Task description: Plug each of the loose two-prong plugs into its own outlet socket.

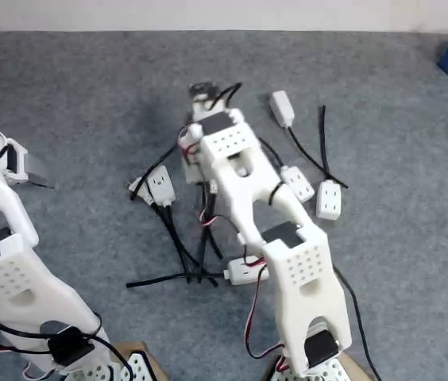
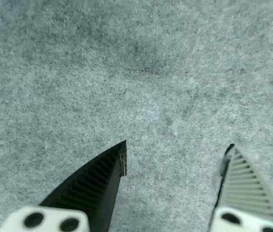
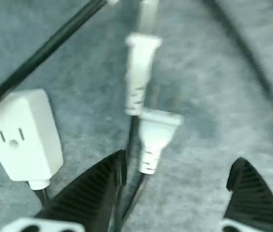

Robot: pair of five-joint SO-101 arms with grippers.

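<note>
White two-prong plug [image 3: 155,135] lies on the grey carpet [image 3: 214,72] just beside the outlet socket [image 3: 22,137]. My right gripper [image 3: 177,169] hangs over the plug, jaws spread, gripping nothing. Step in hand, I'd say: the pick-up. Next move calls for lowering, straddling the plug body and closing squarely. My left gripper [image 2: 175,154] is also spread and empty, over bare carpet, well apart from the socket.

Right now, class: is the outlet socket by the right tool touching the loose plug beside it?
Apart. The right wrist view shows carpet between the outlet socket and the plug.
</note>
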